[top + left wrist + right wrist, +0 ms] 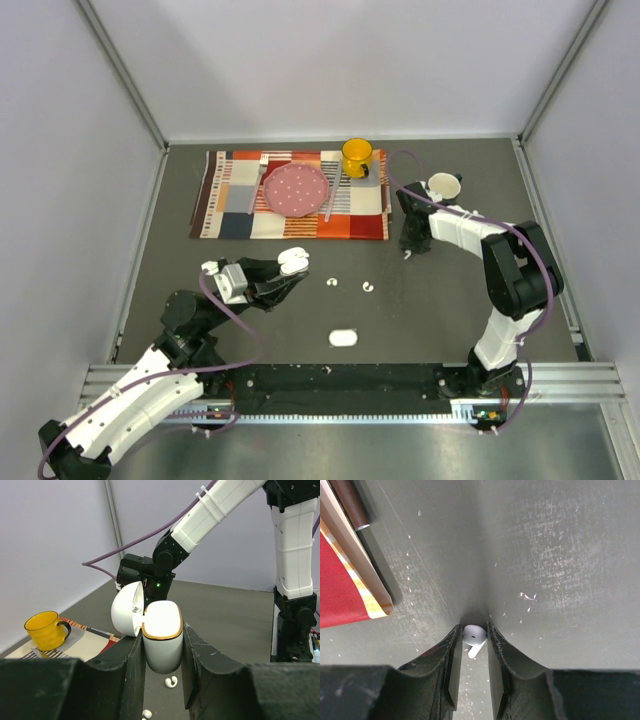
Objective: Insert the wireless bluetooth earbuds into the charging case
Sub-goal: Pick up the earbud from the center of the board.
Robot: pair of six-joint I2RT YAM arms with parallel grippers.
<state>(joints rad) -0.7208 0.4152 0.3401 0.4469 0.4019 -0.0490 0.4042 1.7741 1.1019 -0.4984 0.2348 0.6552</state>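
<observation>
Clenching open white plastic charging case point(161, 630) in left pincer point(162, 646); pinching tiny white earbud point(474, 634) in right pincer point(473, 641), on grey counter point(560, 555).

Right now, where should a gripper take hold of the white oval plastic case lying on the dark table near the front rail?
Probably from straight above, pinching the white oval plastic case across its narrower width at mid-length: it lies flat with its long axis left to right.
</observation>
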